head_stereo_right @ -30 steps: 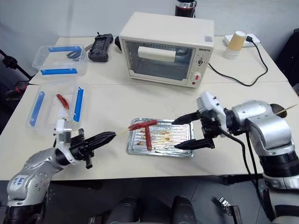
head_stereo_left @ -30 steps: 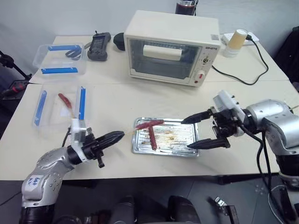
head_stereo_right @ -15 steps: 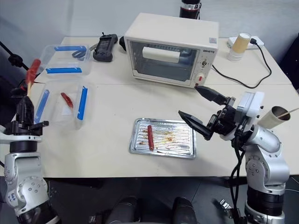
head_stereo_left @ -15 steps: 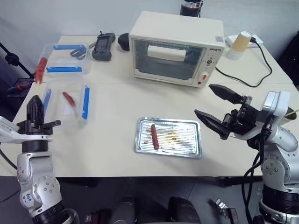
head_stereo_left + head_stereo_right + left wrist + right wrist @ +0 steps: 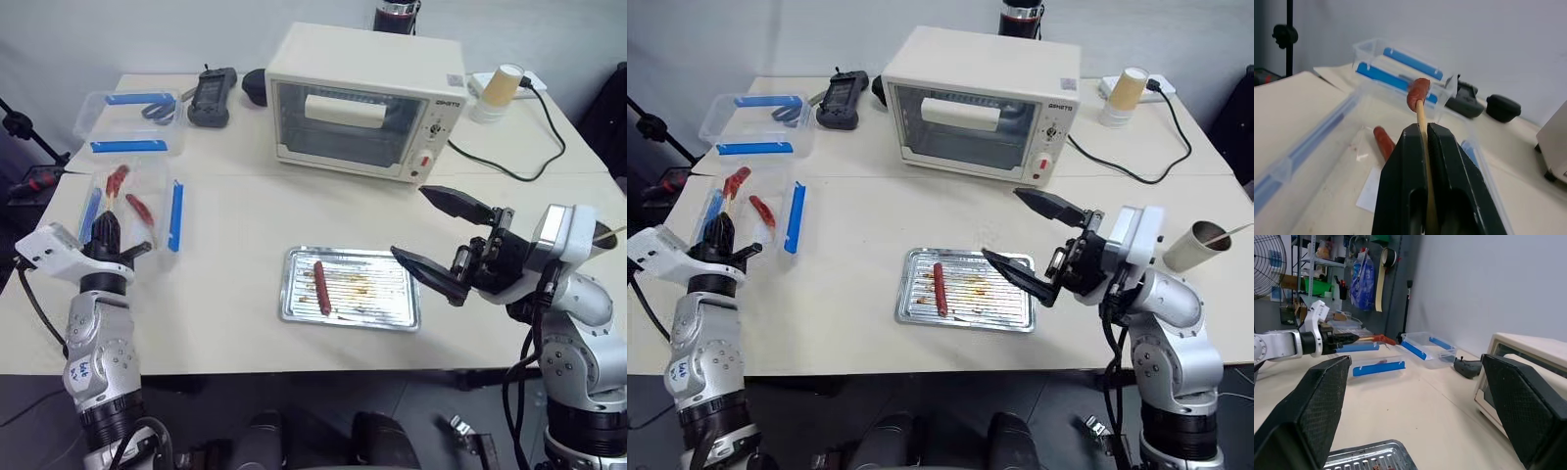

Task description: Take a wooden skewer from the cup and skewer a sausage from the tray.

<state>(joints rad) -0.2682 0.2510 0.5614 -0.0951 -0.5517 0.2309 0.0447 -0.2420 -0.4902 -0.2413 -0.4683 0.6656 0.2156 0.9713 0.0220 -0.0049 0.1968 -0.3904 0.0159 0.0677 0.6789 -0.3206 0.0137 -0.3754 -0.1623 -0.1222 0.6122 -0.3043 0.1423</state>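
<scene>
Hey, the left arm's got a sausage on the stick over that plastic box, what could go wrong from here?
1. The sausage sits at the very tip of the wooden skewer, so a swing might fling it off.
2. The left gripper pinches only that thin stick, which could pivot or snap.
3. The tip hovers near the clear box wall and may catch.

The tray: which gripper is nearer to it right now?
Right. The right gripper hangs open over the tray's right end, one finger above its rim. The left gripper, shut on the wooden skewer with the sausage, is far off over the clear box.
</scene>
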